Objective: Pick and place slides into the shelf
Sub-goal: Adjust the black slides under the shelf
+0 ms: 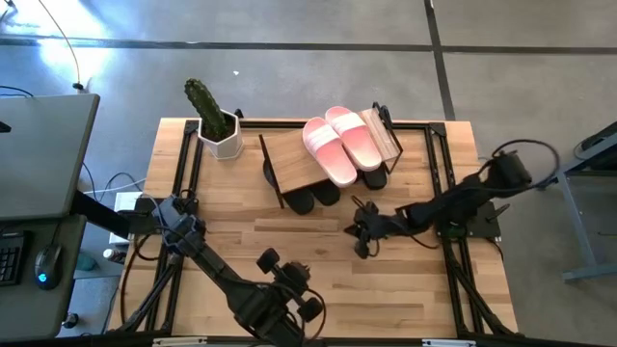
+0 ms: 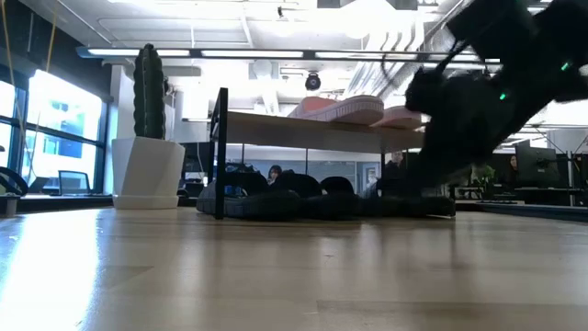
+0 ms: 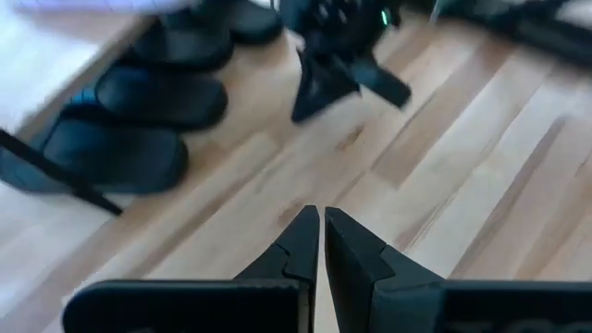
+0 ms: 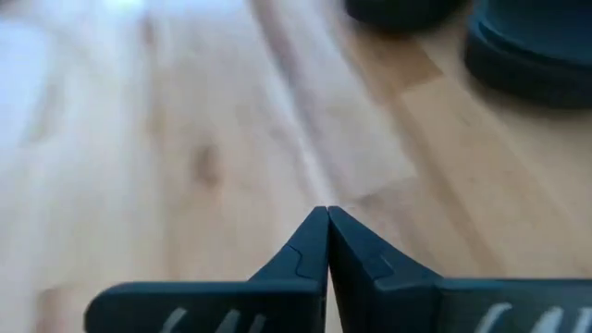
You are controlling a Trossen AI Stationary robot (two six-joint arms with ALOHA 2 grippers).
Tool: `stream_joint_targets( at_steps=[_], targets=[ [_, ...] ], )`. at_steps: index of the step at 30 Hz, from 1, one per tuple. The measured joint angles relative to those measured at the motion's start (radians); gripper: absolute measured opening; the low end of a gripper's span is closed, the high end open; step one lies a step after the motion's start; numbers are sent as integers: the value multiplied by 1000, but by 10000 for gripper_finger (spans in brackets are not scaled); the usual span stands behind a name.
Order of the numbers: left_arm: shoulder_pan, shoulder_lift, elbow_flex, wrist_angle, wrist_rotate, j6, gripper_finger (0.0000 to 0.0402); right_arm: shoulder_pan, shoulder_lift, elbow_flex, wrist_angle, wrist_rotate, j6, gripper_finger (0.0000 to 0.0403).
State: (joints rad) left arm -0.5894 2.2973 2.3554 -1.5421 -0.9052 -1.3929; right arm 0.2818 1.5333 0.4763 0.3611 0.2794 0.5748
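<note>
The left gripper [image 1: 313,310], clenched on nothing, hangs at the table's [image 1: 289,241] near edge while the right gripper [image 1: 359,231], clamped and empty-handed, hovers before the shelf [image 1: 294,159], black slides [image 1: 313,198] tucked beneath, a pink pair [image 1: 342,145] on top.

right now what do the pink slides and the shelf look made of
Pink slides: likely soft moulded foam or rubber, matte, with thick rounded straps and no glare.
Shelf: light wood plank top with visible grain, on a thin black frame, probably painted metal.
</note>
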Motion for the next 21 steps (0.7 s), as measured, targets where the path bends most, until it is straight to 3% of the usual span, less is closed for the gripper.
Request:
stream_joint_targets(
  at_steps=[6, 11, 16, 21],
  targets=[
    [5, -129, 1, 11, -151, 36, 12, 76, -162, 0, -71, 42, -31, 0],
    [39, -281, 0, 83, -212, 191, 12, 107, -303, 0, -169, 130, -52, 0],
    [145, -415, 1, 314, -127, 571, 12, 112, -406, 0, -211, 139, -72, 0],
    [320, -509, 1, 578, 60, 922, 12, 111, -474, 0, -250, 141, -104, 0]
  ],
)
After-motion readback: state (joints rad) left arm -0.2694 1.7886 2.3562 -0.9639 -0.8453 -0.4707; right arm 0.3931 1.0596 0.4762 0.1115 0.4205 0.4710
